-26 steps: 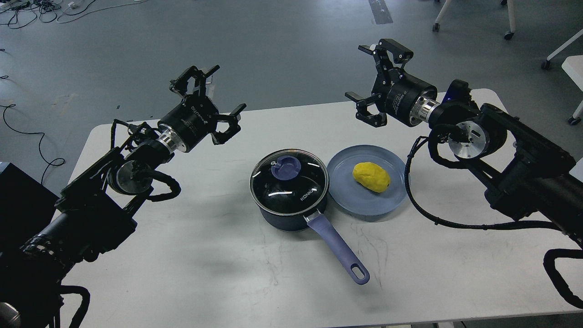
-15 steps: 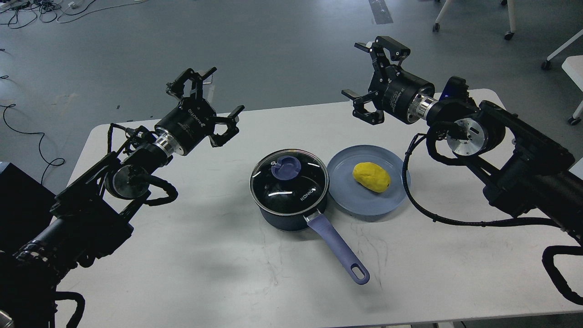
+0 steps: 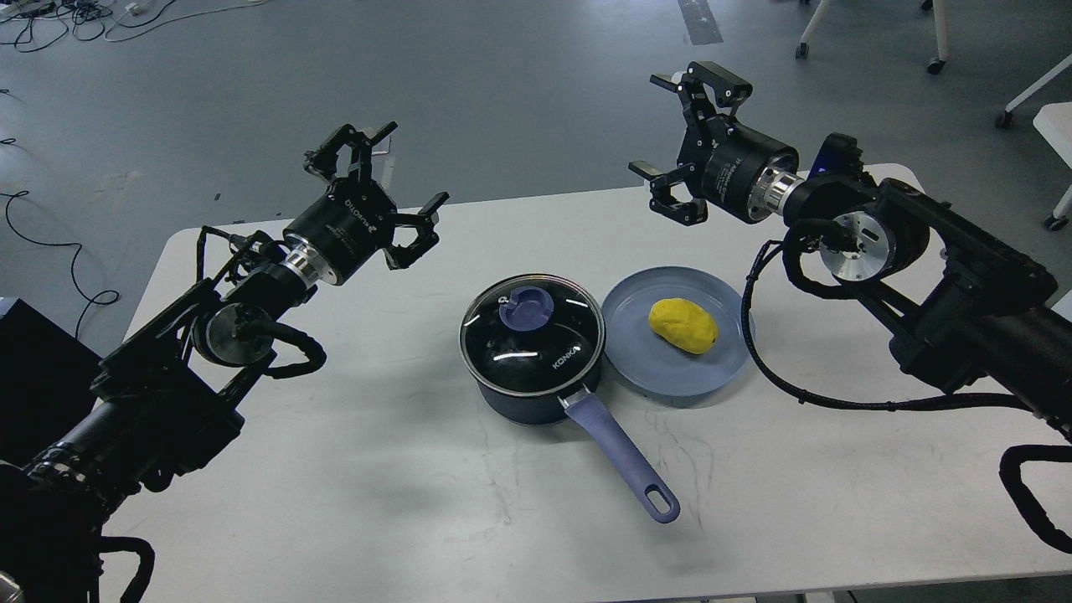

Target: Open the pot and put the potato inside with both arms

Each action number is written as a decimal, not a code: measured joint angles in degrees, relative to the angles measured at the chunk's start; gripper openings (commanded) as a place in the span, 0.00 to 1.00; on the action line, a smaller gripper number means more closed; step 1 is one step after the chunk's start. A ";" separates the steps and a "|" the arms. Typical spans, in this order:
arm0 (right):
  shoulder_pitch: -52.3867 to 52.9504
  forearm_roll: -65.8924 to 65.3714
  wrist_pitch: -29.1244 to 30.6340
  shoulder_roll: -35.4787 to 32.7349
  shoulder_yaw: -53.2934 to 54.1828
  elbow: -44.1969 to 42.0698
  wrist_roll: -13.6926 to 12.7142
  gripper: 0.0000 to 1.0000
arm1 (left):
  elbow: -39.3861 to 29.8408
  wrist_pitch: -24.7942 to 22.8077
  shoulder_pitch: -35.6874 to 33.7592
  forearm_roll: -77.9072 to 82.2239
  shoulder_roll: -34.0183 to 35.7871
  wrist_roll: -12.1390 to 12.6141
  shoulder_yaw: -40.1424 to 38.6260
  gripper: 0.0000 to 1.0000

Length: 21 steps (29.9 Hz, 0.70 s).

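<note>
A dark pot (image 3: 536, 394) with a glass lid (image 3: 531, 333) and a purple knob (image 3: 525, 306) stands mid-table, its purple handle (image 3: 624, 461) pointing to the front right. The lid is on. A yellow potato (image 3: 682, 325) lies on a blue plate (image 3: 720, 364) just right of the pot. My left gripper (image 3: 378, 174) is open and empty, raised to the left of and behind the pot. My right gripper (image 3: 666, 130) is open and empty, raised behind the plate.
The white table (image 3: 402, 469) holds the pot and plate. Grey floor lies beyond its far edge, with cables (image 3: 50, 17) at the far left and chair legs (image 3: 930, 42) at the far right. A black box (image 3: 33, 368) sits at the left edge.
</note>
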 measured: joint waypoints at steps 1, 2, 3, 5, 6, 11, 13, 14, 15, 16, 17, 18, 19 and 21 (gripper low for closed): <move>0.09 0.00 -0.02 -0.02 -0.03 0.06 0.03 1.00 | 0.00 0.00 0.00 0.00 0.00 0.00 0.00 0.99; 0.13 0.00 -0.02 -0.03 -0.05 0.10 0.05 1.00 | 0.00 0.00 0.00 0.00 0.00 0.02 0.00 0.99; 0.16 0.00 -0.02 -0.03 -0.07 0.12 0.05 1.00 | 0.00 0.00 0.00 0.00 0.00 0.08 0.00 0.99; 0.23 0.00 0.00 -0.04 -0.09 0.14 0.07 1.00 | 0.00 0.00 0.00 0.00 0.00 0.13 -0.03 0.99; 0.24 0.00 0.02 -0.05 -0.12 0.14 0.07 1.00 | 0.00 0.00 0.00 0.00 0.00 0.14 -0.04 0.99; 0.25 0.00 0.06 -0.12 -0.21 0.15 0.08 1.00 | 0.00 0.00 -0.01 0.00 -0.06 0.16 -0.08 0.99; 0.24 0.00 0.07 -0.13 -0.24 0.15 0.08 1.00 | 0.00 0.00 -0.07 0.00 -0.08 0.16 -0.08 0.99; 0.21 0.00 0.07 -0.13 -0.24 0.15 0.08 1.00 | 0.00 0.00 -0.20 0.00 -0.08 0.15 -0.08 0.99; 0.19 0.00 0.08 -0.13 -0.23 0.15 0.08 1.00 | 0.00 0.00 -0.28 0.00 -0.10 0.13 -0.09 0.99; 0.18 0.00 0.11 -0.13 -0.23 0.15 0.08 1.00 | 0.00 0.00 -0.34 0.00 -0.16 0.12 -0.09 0.99; 0.17 0.00 0.13 -0.14 -0.22 0.15 0.08 1.00 | 0.00 0.00 -0.40 0.00 -0.24 0.11 -0.09 0.99; 0.16 0.00 0.14 -0.14 -0.21 0.15 0.08 1.00 | 0.00 0.00 -0.47 0.00 -0.30 0.11 -0.09 0.99; 0.16 0.00 0.14 -0.14 -0.19 0.15 0.08 1.00 | 0.00 0.00 -0.54 0.00 -0.38 0.09 -0.09 0.99; 0.16 -0.13 0.15 -0.14 -0.18 0.15 0.11 1.00 | 0.00 0.00 -0.58 0.00 -0.49 0.08 -0.09 0.99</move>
